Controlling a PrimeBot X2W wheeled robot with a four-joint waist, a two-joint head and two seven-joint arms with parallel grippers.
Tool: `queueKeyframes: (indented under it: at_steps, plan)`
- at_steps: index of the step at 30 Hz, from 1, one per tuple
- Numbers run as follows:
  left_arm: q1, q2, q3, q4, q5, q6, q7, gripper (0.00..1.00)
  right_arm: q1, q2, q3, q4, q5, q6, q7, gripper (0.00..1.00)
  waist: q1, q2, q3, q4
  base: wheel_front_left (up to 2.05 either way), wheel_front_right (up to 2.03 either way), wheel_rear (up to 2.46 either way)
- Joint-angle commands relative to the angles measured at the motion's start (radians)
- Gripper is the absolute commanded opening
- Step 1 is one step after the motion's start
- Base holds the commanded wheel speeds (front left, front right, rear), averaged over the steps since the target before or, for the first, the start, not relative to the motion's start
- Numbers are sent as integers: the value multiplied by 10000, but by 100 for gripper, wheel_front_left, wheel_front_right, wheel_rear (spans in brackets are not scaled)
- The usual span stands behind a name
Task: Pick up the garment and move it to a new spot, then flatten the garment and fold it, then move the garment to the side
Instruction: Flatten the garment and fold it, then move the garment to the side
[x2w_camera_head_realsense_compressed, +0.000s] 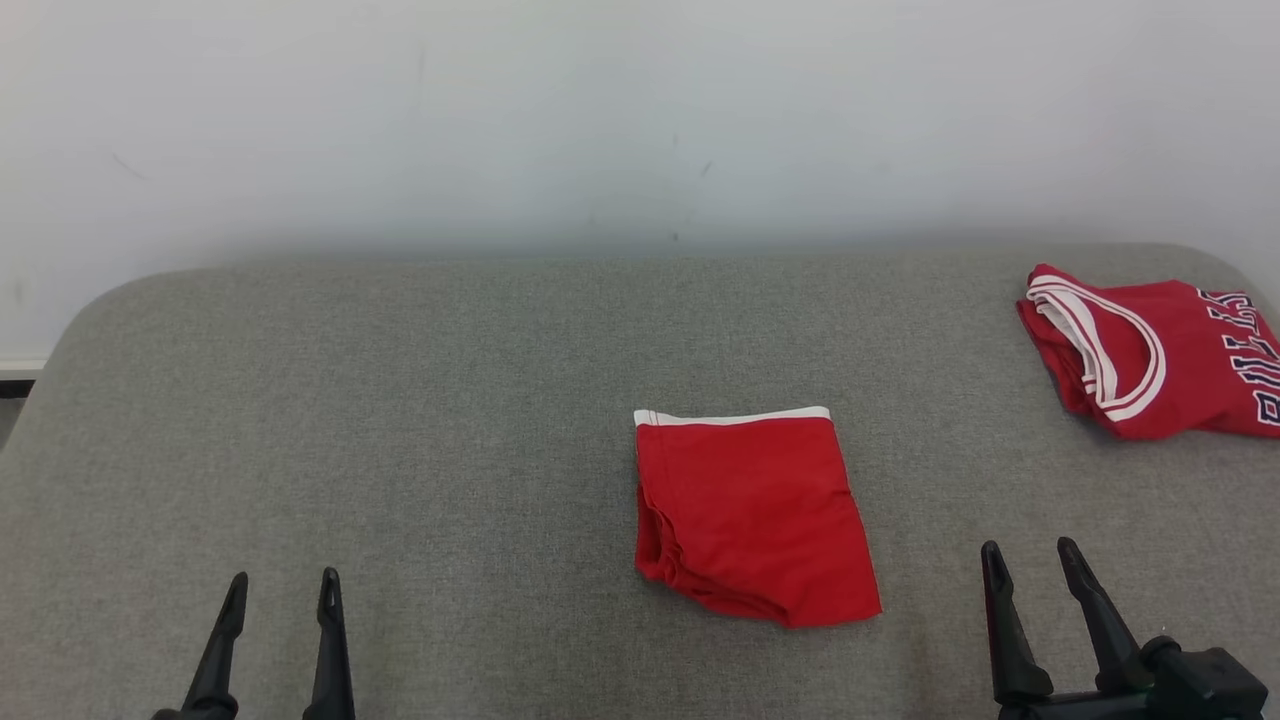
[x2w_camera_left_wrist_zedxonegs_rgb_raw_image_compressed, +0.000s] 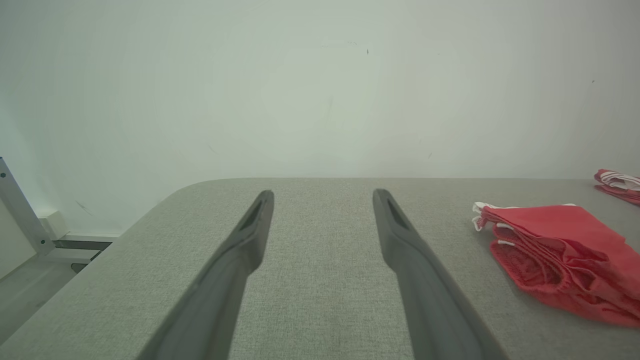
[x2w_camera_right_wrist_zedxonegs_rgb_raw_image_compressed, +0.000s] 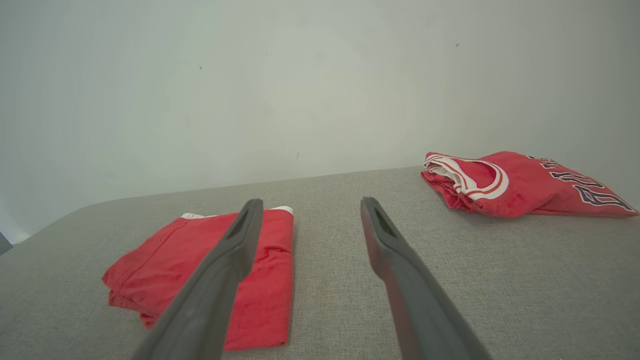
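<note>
- Red folded shorts (x2w_camera_head_realsense_compressed: 750, 515) lie flat on the grey worktop (x2w_camera_head_realsense_compressed: 400, 400), well left of the jersey (x2w_camera_head_realsense_compressed: 1150, 350).
- Left end effector (x2w_camera_head_realsense_compressed: 285, 580), right end effector (x2w_camera_head_realsense_compressed: 1029, 548): fingers spread wide, both empty.
- Probable step: moving the shorts aside; pinch all layers at the folded edge.

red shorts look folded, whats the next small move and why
Probably ease the right gripper toward the near right corner of the red shorts: they already lie folded, and that open gripper is nearer than the left gripper; only moving aside seems left.
</note>
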Motion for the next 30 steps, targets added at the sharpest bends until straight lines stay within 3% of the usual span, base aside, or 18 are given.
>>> queueKeyframes:
  at_steps: [1,10,20,30]
  plan:
    - [88,25,13,18,47,0,-30,100,109,23,-41,-30,-33,-31,-2,100,0,0,-8,7,0,0,0]
    - [27,0,-62,29,78,6,-30,100,74,29,-159,33,48,-31,36,100,0,0,-28,123,0,0,0]
    - [-189,-35,-227,-14,61,7,-30,100,-1103,-353,-113,123,130,-31,535,100,0,0,208,424,0,0,0]
    - [-622,-75,-543,-13,-42,44,-30,100,-2956,-754,29,1619,201,-31,2136,100,0,0,840,1006,0,0,0]
